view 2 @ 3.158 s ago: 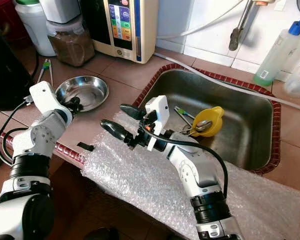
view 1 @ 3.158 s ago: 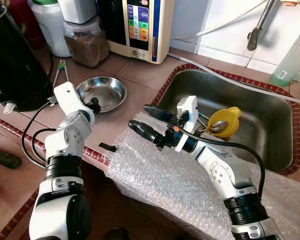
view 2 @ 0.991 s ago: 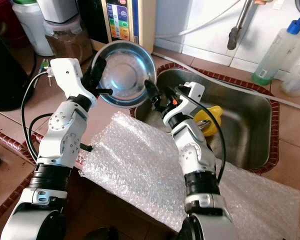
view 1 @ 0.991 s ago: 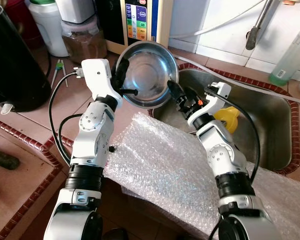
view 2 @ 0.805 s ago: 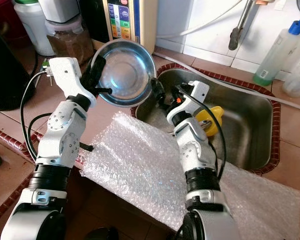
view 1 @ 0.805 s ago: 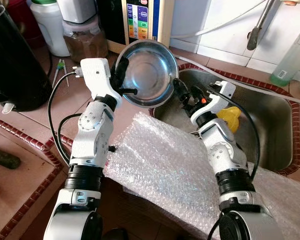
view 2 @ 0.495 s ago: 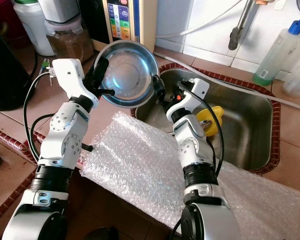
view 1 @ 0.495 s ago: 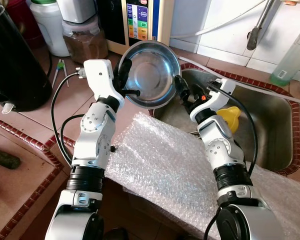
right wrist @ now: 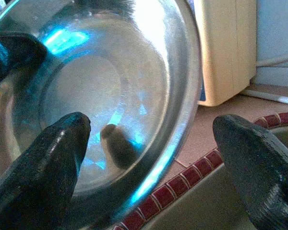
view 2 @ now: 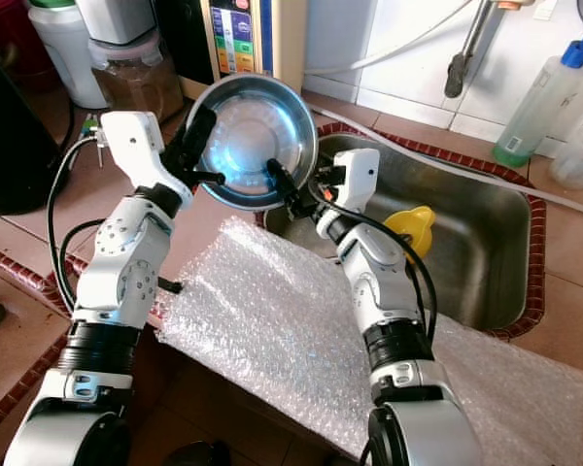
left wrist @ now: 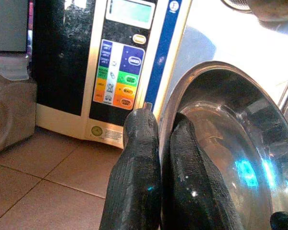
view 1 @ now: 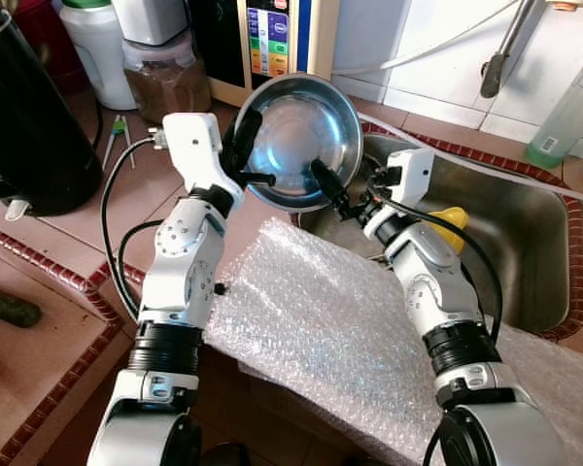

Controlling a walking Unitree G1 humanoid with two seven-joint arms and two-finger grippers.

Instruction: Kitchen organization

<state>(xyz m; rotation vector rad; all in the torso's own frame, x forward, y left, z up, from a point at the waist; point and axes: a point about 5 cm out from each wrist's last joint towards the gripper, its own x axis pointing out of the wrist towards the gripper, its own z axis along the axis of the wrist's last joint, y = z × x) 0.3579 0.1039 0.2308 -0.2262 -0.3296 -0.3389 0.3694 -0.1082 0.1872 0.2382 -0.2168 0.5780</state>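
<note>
Tiled counter (view 1: 126, 209) with sunken sink (view 1: 525, 233); on it: bubble wrap (view 1: 321, 330), black kettle (view 1: 24, 116), water purifier (view 1: 277, 39), jar (view 1: 165, 83), white container (view 1: 97, 49).

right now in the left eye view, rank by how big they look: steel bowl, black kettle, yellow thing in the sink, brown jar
1. black kettle, partly cut off by the frame
2. steel bowl, held up nearer the camera by the left gripper, so it may look oversized
3. brown jar
4. yellow thing, partly hidden

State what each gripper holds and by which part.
The left gripper pinches the steel bowl by its rim. The right gripper is open astride the opposite rim, holding nothing.
</note>
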